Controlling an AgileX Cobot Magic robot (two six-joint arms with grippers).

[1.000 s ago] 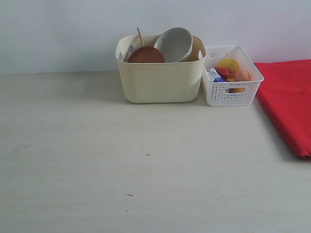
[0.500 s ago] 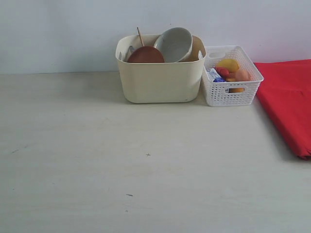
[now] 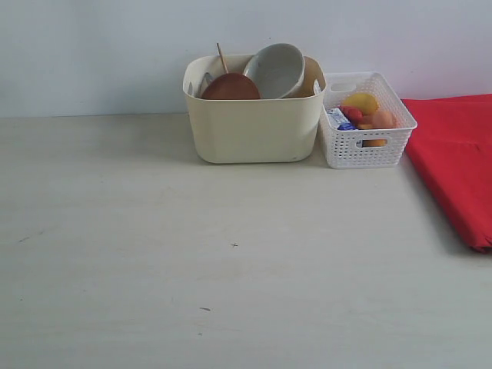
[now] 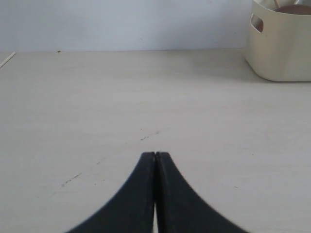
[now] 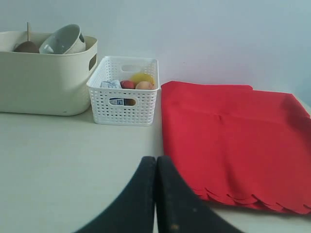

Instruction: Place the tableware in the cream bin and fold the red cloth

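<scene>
Pale wall [image 3: 92, 46] stands behind a wide, light counter [image 3: 231, 254], and most of this counter is bare.

Largest thing on it is the red cloth [image 5: 228, 131], which lies flat at the right side, well apart from both arms' tips. Near its scalloped edge I think I see more than one layer, so it may be folded already, but I cannot be sure.

Next is the cream bin [image 3: 254, 127], at the back against the wall, probably so that the working area in front is free. Just beside it, on the right, stands the white lattice basket [image 3: 361, 150] with the foods – they are kept separate from the tableware.

Inside the bin the pale bowl [image 3: 275, 71] leans on its side against the far rim, because there is little room to lie flat. The round brown plate [image 3: 231, 88] stands on edge beside it, and a wooden chopstick [image 3: 221, 58] sticks up behind. Any smaller pieces are hidden by the bin's wall.

Neither arm shows in the exterior view. The left fingers [image 4: 147, 167] are pressed together and carry nothing, well above bare counter. The right fingers [image 5: 148, 171] are also clenched and empty, pointing between basket and cloth – in my judgement a resting pose.
</scene>
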